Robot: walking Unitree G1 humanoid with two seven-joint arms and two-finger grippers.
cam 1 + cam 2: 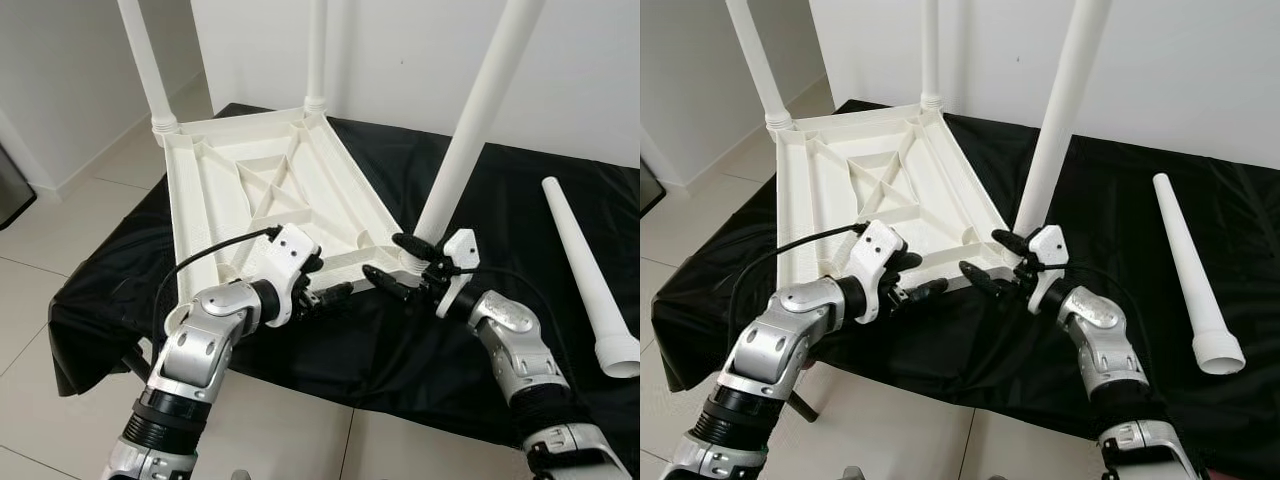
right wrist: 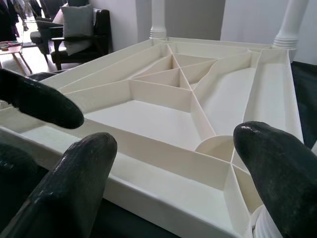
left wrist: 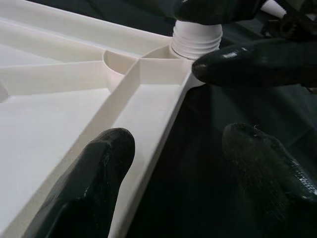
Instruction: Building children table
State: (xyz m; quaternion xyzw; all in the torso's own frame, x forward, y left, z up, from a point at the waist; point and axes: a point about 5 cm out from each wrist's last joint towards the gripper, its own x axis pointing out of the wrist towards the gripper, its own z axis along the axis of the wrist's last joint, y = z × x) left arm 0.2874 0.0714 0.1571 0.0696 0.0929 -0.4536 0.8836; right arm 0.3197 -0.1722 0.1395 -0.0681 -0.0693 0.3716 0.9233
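Note:
The white table top (image 1: 260,190) lies upside down on a black cloth (image 1: 560,190). Three white legs stand in its corners: two at the back and one (image 1: 470,130) at the near right corner. A fourth leg (image 1: 590,275) lies loose on the cloth at the right. My left gripper (image 1: 335,293) is open at the top's near edge, one finger (image 3: 94,188) inside the rim (image 3: 148,163) and the other outside. My right gripper (image 1: 392,260) is open at the near right corner, with one finger by the leg's ribbed collar (image 3: 197,42) and the other outside the rim.
The cloth-covered stand ends just in front of my arms, above a pale tiled floor (image 1: 60,220). A white wall (image 1: 580,70) runs behind. A dark object (image 1: 10,185) stands at the far left. A dark armchair (image 2: 74,29) with a cushion stands beyond the table top.

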